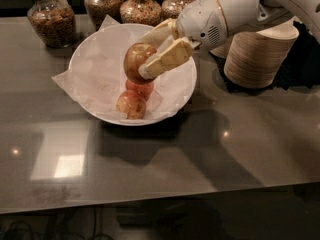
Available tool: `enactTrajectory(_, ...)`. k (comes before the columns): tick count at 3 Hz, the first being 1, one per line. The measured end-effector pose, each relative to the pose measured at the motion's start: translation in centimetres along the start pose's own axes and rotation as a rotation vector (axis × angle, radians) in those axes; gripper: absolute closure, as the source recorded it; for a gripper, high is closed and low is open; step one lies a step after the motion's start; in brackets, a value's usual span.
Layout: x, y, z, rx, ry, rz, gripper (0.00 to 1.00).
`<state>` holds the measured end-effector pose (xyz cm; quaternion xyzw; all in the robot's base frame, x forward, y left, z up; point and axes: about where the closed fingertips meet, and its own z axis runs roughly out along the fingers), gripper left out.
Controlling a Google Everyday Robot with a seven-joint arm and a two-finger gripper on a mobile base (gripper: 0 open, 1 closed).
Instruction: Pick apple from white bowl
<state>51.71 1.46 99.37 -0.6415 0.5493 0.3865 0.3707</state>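
Observation:
The white bowl (95,66), wide and lined with crinkled white paper, stands at the back left of the grey counter. My gripper (145,59) reaches in from the right and is shut on the apple (136,60), a yellowish-orange one with a paler top. It holds the apple in the air above the bowl's middle. One cream finger (167,58) lies across the apple's right side; the other sits behind it. Two smaller, redder apples (134,100) lie in the bottom of the bowl, right under the held apple.
Several glass jars of grains (50,19) line the back edge behind the bowl. A stack of tan-sided disposable bowls (260,54) stands to the right, under my arm. The counter's front edge (160,199) runs across the bottom.

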Motion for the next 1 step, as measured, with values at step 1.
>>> enactTrajectory(1,0.00,0.00,0.00,0.000,0.000,0.000,1.00)
